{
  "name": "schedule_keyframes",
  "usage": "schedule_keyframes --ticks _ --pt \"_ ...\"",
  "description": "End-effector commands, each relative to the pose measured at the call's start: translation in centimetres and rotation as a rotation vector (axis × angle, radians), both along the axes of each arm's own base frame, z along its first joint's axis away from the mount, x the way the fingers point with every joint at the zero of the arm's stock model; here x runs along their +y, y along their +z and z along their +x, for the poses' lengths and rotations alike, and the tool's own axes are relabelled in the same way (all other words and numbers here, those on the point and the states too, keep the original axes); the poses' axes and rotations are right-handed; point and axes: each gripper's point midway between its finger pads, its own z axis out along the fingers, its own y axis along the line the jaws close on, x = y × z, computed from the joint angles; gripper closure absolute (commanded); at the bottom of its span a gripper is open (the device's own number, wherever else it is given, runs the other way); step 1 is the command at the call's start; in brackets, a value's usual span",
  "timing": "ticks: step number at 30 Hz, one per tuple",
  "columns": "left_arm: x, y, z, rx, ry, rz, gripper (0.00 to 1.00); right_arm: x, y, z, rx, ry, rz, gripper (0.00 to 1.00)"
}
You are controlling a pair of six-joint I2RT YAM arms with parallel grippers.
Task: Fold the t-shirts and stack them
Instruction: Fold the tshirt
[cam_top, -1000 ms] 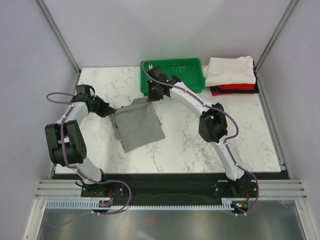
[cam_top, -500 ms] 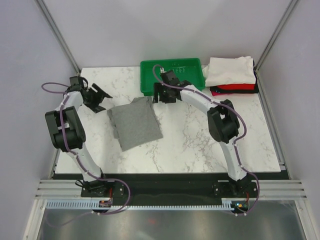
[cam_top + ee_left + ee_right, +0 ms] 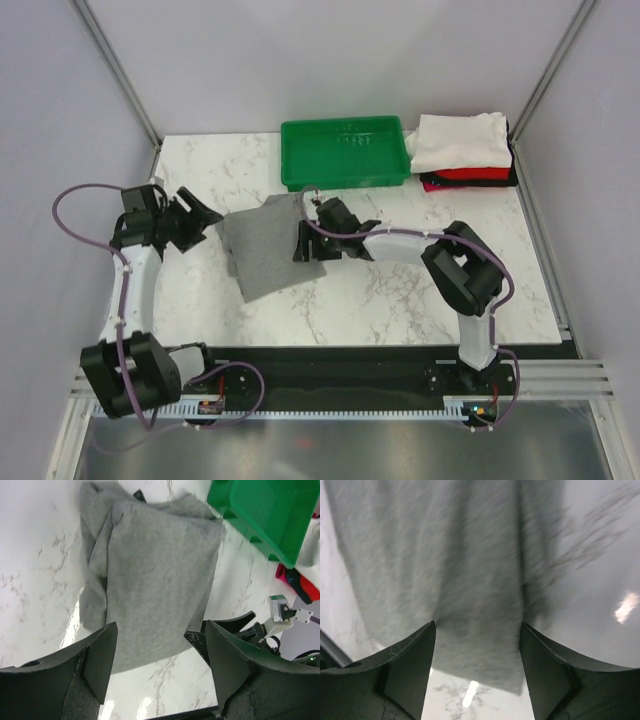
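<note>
I see a speckled heather-grey cloth t-shirt (image 3: pixel 272 245), a white grey-veined marble worktop (image 3: pixel 400 300), a bright green plastic tray (image 3: pixel 345 150) at twelve o'clock, and my black left claw (image 3: pixel 160 630).

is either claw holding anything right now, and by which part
Nothing is held. The left claw and right claw are both open; the grey shirt lies loose on the table.

the grey t-shirt (image 3: pixel 268 250) is seen as matt heathered cloth, the desk (image 3: pixel 400 300) as glossy and marble-patterned, the tray (image 3: pixel 345 155) as smooth plastic.
</note>
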Motion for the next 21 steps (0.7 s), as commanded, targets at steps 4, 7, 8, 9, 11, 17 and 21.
schedule_keyframes --ticks 4,7,8,9,11,17,21 --pt "-1.9 -0.3 -5.5 -0.051 -0.092 0.04 0.23 4.4 -0.2 -8.0 0.06 0.058 0.102 0.27" --pt "-2.1 -0.4 -6.6 -0.068 -0.107 0.06 0.22 6.7 1.1 -11.7 0.067 0.115 0.129 0.27" --pt "-2.1 -0.5 -6.9 -0.066 -0.122 0.07 0.22 7.3 1.6 -12.8 0.058 0.132 0.128 0.27" --pt "-2.3 -0.4 -7.1 -0.076 -0.134 0.074 0.22 7.3 2.6 -13.0 0.041 0.133 0.134 0.26" --pt "-2.4 -0.6 -7.4 -0.083 -0.151 0.08 0.22 6.2 3.3 -13.0 0.02 0.121 0.097 0.23" --pt "-2.6 0.2 -8.0 -0.174 -0.121 0.093 0.22 1.1 7.6 -8.8 -0.141 0.022 -0.009 0.02" --pt "-2.5 0.4 -8.0 -0.189 -0.11 0.1 0.24 -0.1 8.1 -4.7 -0.107 0.017 0.081 0.02"
